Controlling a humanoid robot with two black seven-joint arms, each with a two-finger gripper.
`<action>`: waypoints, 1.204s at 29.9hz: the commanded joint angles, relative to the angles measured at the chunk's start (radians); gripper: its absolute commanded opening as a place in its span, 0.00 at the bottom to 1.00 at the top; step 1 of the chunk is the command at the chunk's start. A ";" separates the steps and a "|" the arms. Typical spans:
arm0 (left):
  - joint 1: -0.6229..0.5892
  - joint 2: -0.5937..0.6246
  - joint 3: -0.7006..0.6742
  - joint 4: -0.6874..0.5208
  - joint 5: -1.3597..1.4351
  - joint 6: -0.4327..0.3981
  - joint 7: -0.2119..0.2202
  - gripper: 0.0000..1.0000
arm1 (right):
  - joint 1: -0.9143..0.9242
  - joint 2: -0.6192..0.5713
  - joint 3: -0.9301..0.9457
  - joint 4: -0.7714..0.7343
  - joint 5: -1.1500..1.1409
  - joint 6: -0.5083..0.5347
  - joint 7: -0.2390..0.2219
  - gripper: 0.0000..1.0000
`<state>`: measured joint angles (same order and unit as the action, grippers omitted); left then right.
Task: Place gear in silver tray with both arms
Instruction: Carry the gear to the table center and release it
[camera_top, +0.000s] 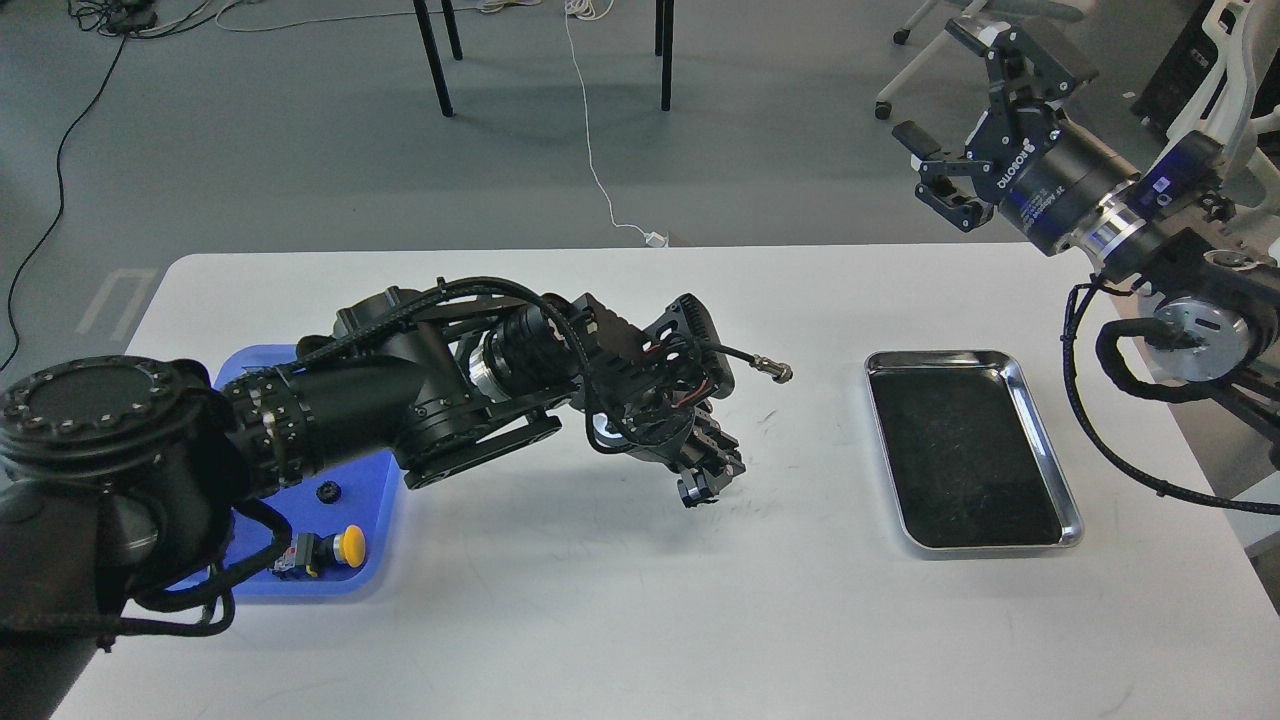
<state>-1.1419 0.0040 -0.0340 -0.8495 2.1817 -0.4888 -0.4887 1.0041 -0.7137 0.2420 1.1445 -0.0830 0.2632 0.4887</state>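
Note:
The silver tray (960, 450) lies empty on the right of the white table. A small black gear-like part (327, 491) lies in the blue tray (375, 520) at the left. My left arm reaches across the table. My left gripper (703, 484) hangs low over the table's middle, left of the silver tray. Its dark fingers are drawn together, and I cannot tell whether anything small sits between them. My right gripper (940, 85) is open and empty, raised high beyond the table's far right edge, well above the silver tray.
A yellow push button (350, 543) lies in the blue tray; my left arm hides most of that tray. A metal cable plug (775, 371) sticks out from the left wrist. White office chairs (1210, 90) stand past the table at the right.

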 joint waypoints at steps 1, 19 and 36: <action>0.002 -0.004 0.017 0.052 0.000 0.000 0.000 0.14 | -0.002 0.000 -0.004 0.001 0.000 0.001 0.000 0.99; 0.054 -0.004 0.031 0.086 0.000 0.000 0.000 0.55 | -0.001 0.000 -0.024 -0.002 0.000 -0.001 0.000 0.99; 0.131 0.224 -0.257 -0.066 -0.785 0.151 0.000 0.97 | -0.051 -0.111 -0.136 0.017 -0.243 0.030 0.000 0.99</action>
<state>-1.0884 0.1303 -0.2371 -0.8736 1.6735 -0.3861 -0.4888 0.9633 -0.7953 0.1499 1.1604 -0.1932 0.2861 0.4887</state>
